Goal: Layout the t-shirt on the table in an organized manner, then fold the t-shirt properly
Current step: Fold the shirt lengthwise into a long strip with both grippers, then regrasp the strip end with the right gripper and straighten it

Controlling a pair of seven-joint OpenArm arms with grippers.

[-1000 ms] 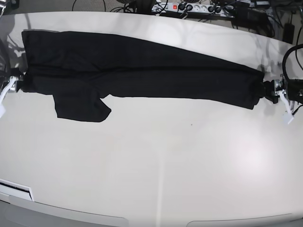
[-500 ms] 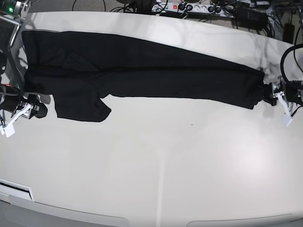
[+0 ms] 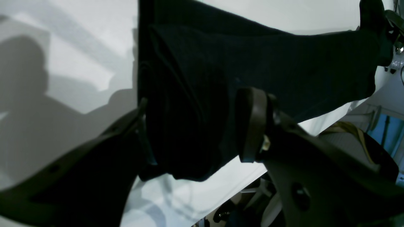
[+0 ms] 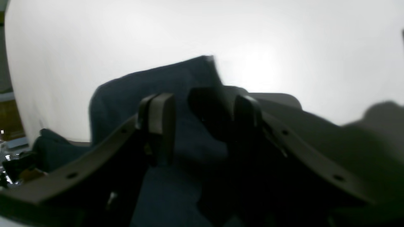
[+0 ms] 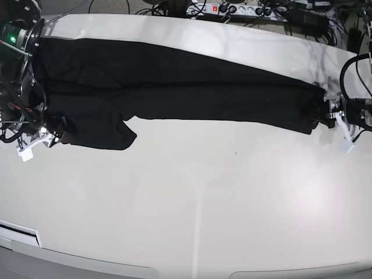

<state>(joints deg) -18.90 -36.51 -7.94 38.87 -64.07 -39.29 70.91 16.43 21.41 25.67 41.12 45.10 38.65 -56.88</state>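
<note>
Over at the right end of the bench, the left gripper (image 3: pixel 195 132) is open over the end of the t-shirt (image 5: pixel 174 93): its two fingers (image 3: pixel 251 126) are standing about half open, with the black cloth lying beneath and beyond them, not clamped between them. From there the fabric is running away across the table (image 5: pixel 221 197) toward the far end (a long dark band, folded over on itself lengthwise).

At the left end, the right gripper (image 4: pixel 202 126) is sitting low by the sleeve flap that is sticking out toward the near edge. Its fingers (image 4: pixel 161 123) are parted, with dark blue-black cloth showing in the gap and beneath them; whether they are actually pressing on it I cannot tell, since that view is blurred.

The shirt as a whole is lying stretched along the far side of the table, reaching from the far left corner to the right edge and slanting slightly nearer as it goes right, while the near half is showing glossy white.
</note>
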